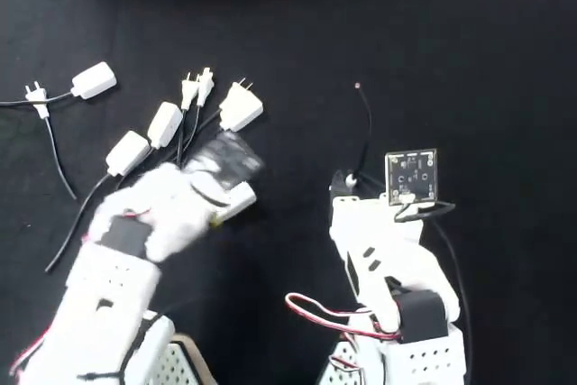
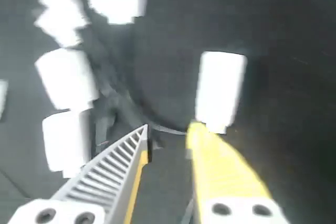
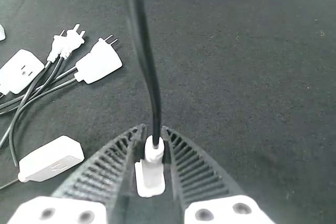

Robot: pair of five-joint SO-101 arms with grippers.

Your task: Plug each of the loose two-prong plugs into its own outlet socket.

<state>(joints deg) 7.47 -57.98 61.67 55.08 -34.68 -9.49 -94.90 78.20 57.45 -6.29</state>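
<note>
Black worktop (image 1: 487,51): my right gripper (image 3: 152,137) clamps a white plug (image 3: 150,174); left gripper (image 2: 169,129) gapes empty beside outlet sockets (image 1: 165,123), toward left edge.

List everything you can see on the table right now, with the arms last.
Outlet sockets: four, white; one at the far left, three in the cluster by the left arm.
Slim plugs: four, white; one at the far left, two side by side at the cluster's far end, one held.
Wide plug: one, white; beside that pair.
Cables: black; trailing from the plugs and sockets.
Table: one, black.
Left gripper: open, over the cluster.
Right gripper: shut on a slim plug, at table centre.
</note>
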